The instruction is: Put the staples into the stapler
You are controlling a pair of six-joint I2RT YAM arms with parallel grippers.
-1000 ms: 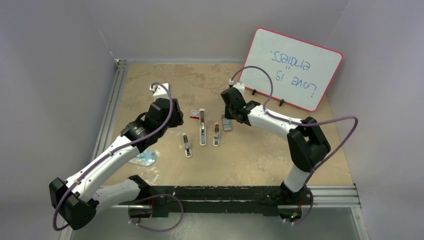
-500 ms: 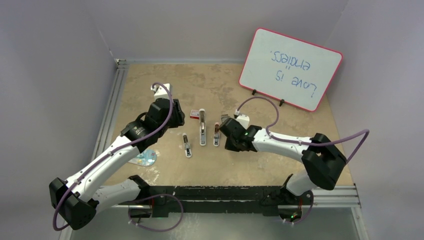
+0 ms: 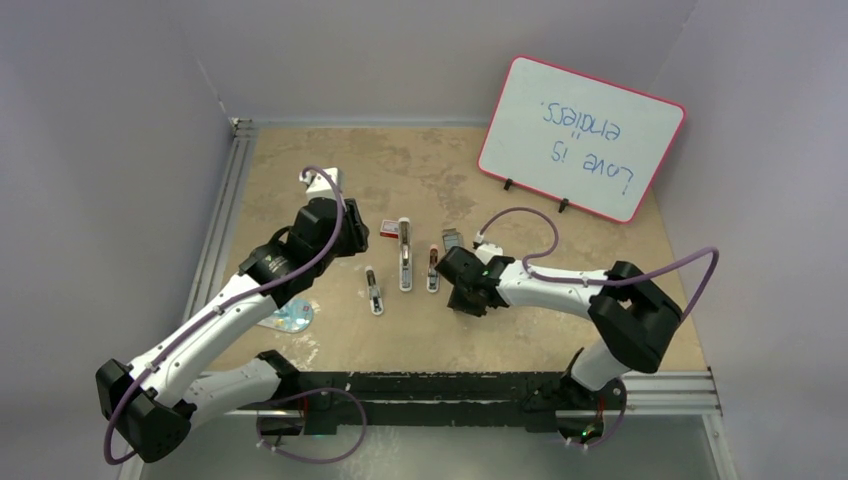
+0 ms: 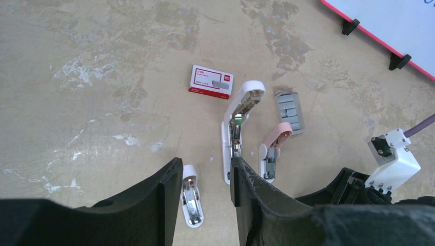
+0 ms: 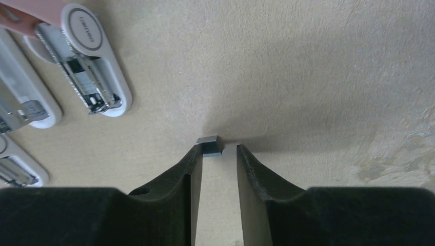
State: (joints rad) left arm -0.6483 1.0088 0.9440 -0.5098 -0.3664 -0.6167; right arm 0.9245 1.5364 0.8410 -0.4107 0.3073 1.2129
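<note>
Three staplers lie open in a row: a small white one point(image 4: 191, 202), a long white one point(image 4: 238, 128) and a pink-topped one point(image 4: 274, 148) point(image 5: 87, 61). The staples show as grey strips in a small tray point(image 4: 289, 110) behind the pink stapler. A short silvery strip of staples point(image 5: 210, 145) rests against the left fingertip of my right gripper point(image 5: 219, 148), low over the table right of the pink stapler. Its jaws stand apart, and the other finger does not touch the strip. My left gripper point(image 4: 205, 174) hangs open behind the small white stapler, holding nothing.
A red staple box point(image 4: 211, 82) with a white label lies just left of the long stapler's back end. A whiteboard point(image 3: 583, 135) with a red rim leans at the back right. A shiny disc point(image 3: 290, 318) lies near the left arm. Grey walls enclose the table.
My right arm swung from the staple tray toward the front and came down right of the pink stapler. Its jaws, shut before, have parted. The left arm stayed put.
</note>
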